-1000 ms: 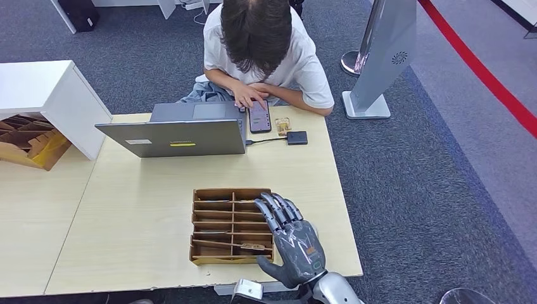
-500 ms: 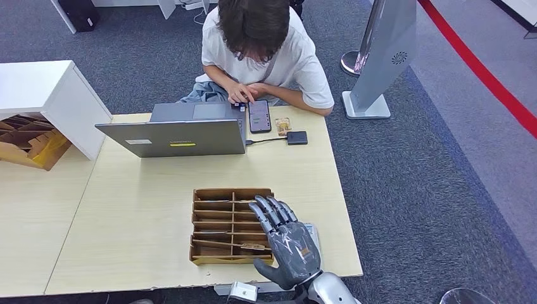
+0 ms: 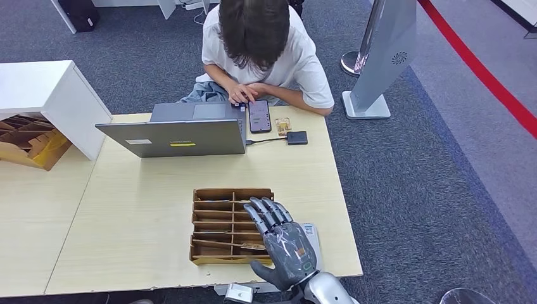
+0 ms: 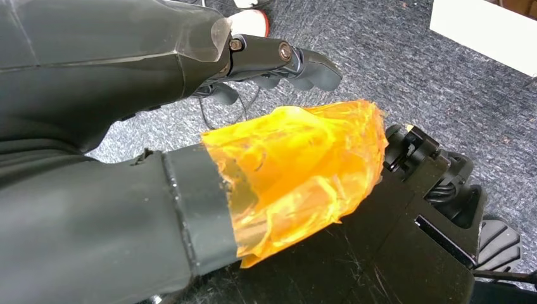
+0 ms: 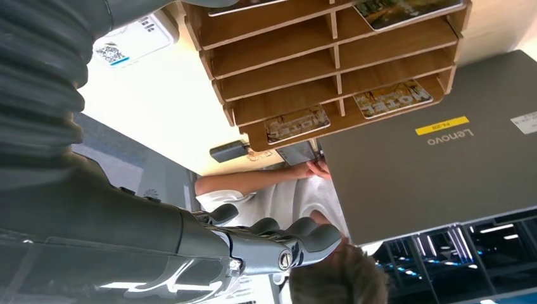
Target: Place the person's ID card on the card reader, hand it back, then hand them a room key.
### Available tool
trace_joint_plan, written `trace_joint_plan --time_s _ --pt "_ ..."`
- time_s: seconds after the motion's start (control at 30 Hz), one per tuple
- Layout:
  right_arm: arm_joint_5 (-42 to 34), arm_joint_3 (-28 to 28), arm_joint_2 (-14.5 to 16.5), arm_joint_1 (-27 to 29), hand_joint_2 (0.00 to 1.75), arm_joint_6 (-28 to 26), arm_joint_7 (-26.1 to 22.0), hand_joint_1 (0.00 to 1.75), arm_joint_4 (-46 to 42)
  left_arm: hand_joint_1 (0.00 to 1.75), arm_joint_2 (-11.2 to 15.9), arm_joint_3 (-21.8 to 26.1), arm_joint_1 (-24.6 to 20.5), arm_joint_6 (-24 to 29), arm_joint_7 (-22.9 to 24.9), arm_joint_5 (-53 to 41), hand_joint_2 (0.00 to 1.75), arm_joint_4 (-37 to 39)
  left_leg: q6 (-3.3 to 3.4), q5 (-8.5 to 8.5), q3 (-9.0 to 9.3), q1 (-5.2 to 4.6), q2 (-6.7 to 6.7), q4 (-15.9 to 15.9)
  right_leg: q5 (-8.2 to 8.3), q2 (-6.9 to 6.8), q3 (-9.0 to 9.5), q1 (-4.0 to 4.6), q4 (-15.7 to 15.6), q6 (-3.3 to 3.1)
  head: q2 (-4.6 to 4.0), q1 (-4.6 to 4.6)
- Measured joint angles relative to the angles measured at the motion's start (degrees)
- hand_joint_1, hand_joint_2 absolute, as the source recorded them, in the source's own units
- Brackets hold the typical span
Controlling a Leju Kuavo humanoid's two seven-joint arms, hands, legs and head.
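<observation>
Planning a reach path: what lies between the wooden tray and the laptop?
Head view: bare tabletop between the tray and the laptop. The right hand hovers at the tray's right edge.

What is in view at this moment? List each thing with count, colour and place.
Table: one, light wood, centre.
Card tray: one, brown, table's near right.
Laptop: one, grey, far side.
Phone: one, dark, beside laptop.
Black box: one, cabled to laptop.
White device: one, under right hand.
Person: one, white shirt, beyond table.
Right hand: grey, fingers spread over tray's right edge.
Left hand: dark, orange film on thumb.
</observation>
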Motion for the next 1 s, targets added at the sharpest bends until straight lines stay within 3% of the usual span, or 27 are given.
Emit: trace_joint_plan --time_s 1.0 --pt "2.4 1.5 0.0 -1.6 1.75 3.0 2.4 0.0 3.4 0.0 0.0 0.0 0.0 0.1 0.0 0.5 0.0 0.0 -0.02 0.01 0.0 0.0 0.0 0.0 0.0 0.0 0.0 0.0 0.0 0.0 0.0 0.0"
